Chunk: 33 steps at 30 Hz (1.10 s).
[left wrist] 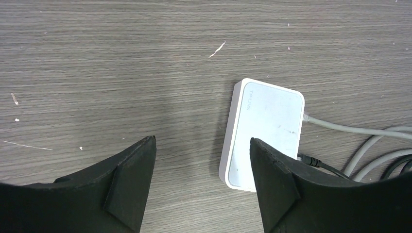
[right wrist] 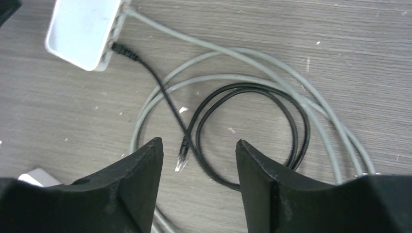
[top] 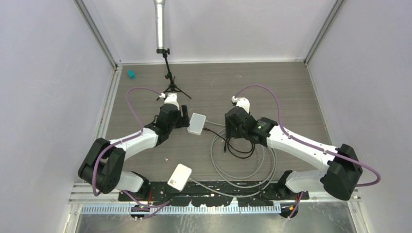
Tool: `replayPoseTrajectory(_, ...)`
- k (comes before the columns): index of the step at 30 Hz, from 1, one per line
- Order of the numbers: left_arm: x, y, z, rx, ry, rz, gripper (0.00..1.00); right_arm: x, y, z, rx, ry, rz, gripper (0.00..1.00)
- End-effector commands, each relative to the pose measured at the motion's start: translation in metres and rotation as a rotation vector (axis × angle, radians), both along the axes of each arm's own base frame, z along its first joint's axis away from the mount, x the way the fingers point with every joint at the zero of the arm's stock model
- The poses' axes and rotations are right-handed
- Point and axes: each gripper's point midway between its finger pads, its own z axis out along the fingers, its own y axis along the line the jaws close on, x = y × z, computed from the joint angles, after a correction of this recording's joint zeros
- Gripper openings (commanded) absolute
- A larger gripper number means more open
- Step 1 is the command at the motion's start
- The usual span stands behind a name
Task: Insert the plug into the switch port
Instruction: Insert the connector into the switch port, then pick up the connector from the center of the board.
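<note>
Since nothing is gripped yet, most of the trouble I can foresee comes from how loosely things lie on the tabletop (top: 291,92). Both arms reach toward the middle, and each pincer stands apart and empty: the left pincer (left wrist: 201,141) hangs just beside the switch (left wrist: 265,131), which sits off to one side and partly behind a finger, not between the two. The right pincer (right wrist: 199,143) hovers over the coils. A grey cable (right wrist: 194,38) and a black cable (right wrist: 159,86) already run into the switch, and their loops cross each other. The plug (right wrist: 180,162), on the free end of the black cable, lies flat on the wood between the right fingers as that camera sees it, well apart from the switch. I'd worry first that closing there pinches cable rather than plug, or catches it crooked so the clip faces wrong. Lifting it could drag the coil and tug the light switch round by its seated end. With the switch unheld, pushing the plug in would likely just shove it away. Which port is free I can't make out.
</note>
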Motion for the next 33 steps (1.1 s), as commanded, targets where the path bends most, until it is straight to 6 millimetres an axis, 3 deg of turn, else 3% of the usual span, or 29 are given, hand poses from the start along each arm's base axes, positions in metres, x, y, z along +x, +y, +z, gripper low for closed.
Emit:
replayPoseTrajectory(1,0.008,-0.002,0.013,-0.014,-0.058,0.003,0.72,-0.019,0.017,0.022,0.043,-0.079,-0.02,0.57)
replayPoseTrajectory(7,0.009,-0.002,0.011,-0.011,-0.054,0.003,0.72,-0.057,0.046,0.018,0.07,-0.16,-0.015,0.52)
replayPoseTrajectory(12,0.009,-0.002,0.011,-0.012,-0.054,0.002,0.72,-0.069,0.056,-0.024,0.057,-0.079,-0.01,0.48)
replayPoseTrajectory(25,0.009,-0.005,0.011,-0.017,-0.048,-0.01,0.71,-0.05,0.054,-0.077,-0.058,0.006,-0.062,0.45)
replayPoseTrajectory(33,0.009,-0.008,0.009,-0.019,-0.039,-0.02,0.71,-0.045,0.05,-0.103,0.007,0.093,-0.09,0.41)
